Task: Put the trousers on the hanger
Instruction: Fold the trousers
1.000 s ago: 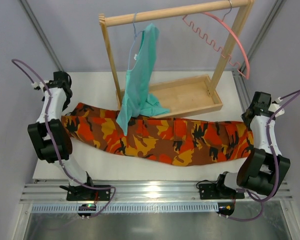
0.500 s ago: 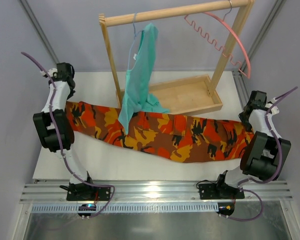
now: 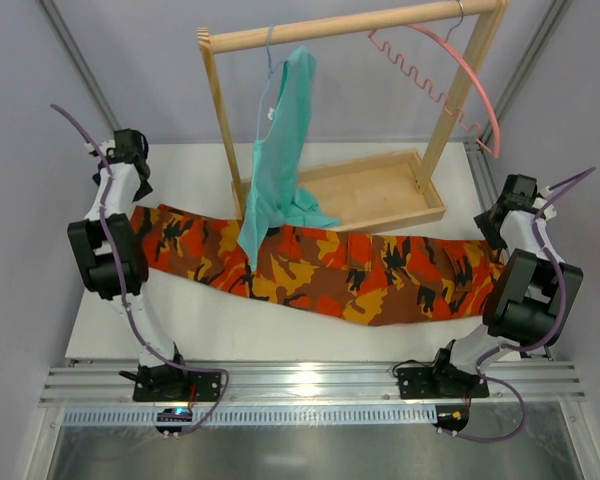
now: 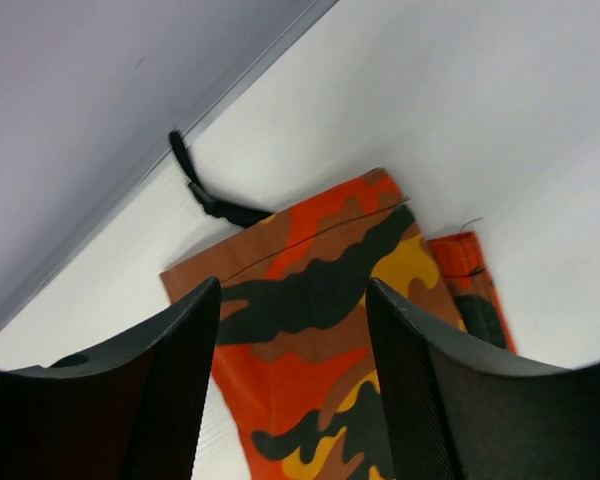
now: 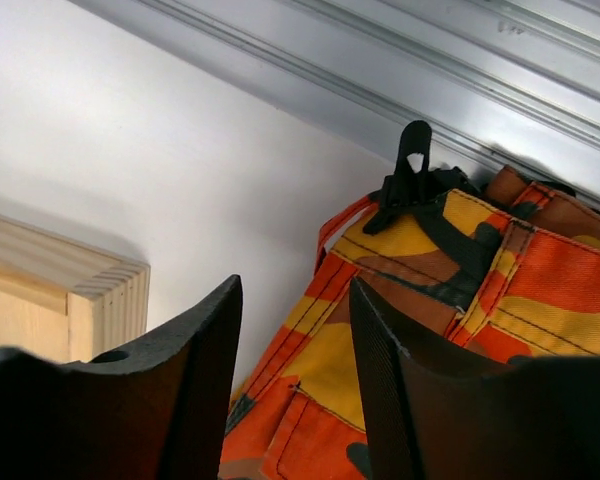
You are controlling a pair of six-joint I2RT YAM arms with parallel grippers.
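Note:
The camouflage trousers [image 3: 320,270] lie stretched flat across the table from left to right. Above the leg hems [image 4: 330,240] at the left end hangs my left gripper [image 3: 137,192] [image 4: 292,287], open and holding nothing. My right gripper [image 3: 493,228] [image 5: 295,285] stands open over the waistband [image 5: 430,260] at the right end, also empty. The pink hanger [image 3: 460,70] hangs by its hook from the right part of the wooden rail [image 3: 350,25], apart from the trousers.
A teal garment [image 3: 280,170] on a thin hanger droops from the rail onto the trousers' middle. The rack's wooden tray base [image 3: 380,190] [image 5: 40,290] stands behind the trousers. A black clip [image 5: 405,180] sits at the waistband by the metal table rail [image 5: 380,70].
Both arms lowered the trousers' ends back and slightly inward, then both grippers opened and let go. The trousers now lie flatter on the table.

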